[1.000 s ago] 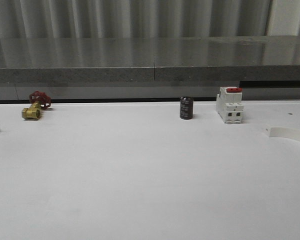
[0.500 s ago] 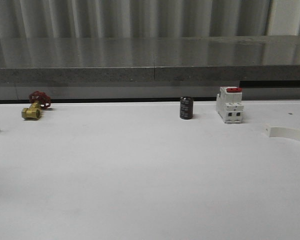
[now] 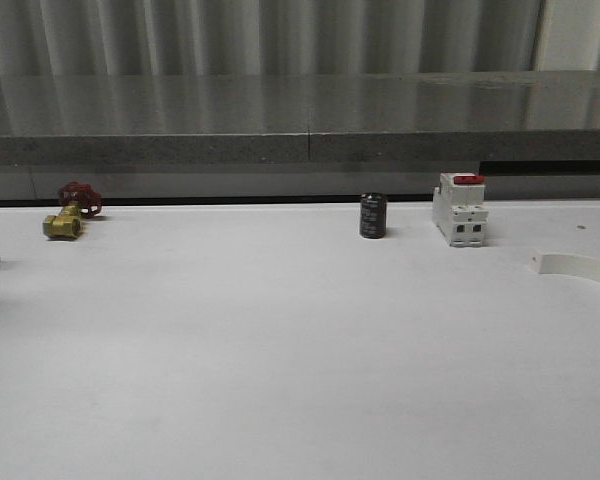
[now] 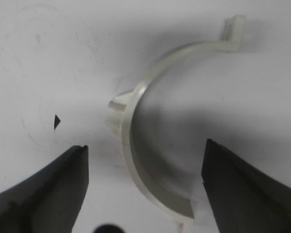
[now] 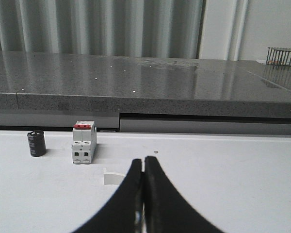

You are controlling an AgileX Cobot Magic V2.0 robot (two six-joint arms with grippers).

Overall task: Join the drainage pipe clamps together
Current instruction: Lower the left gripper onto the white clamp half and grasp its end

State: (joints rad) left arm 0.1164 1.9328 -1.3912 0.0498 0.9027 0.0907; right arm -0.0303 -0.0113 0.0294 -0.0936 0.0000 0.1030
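Left gripper (image 4: 143, 160) spread wide above the table (image 3: 300, 350), its fingers (image 4: 53, 187) flanking one white clamp half (image 4: 140, 141) without touching it; that half lies flat, lug outward. Right gripper (image 5: 144, 167) pressed fully together, empty. Second clamp half (image 3: 578, 268) lies at the table's right edge, near the breaker (image 3: 459, 209).
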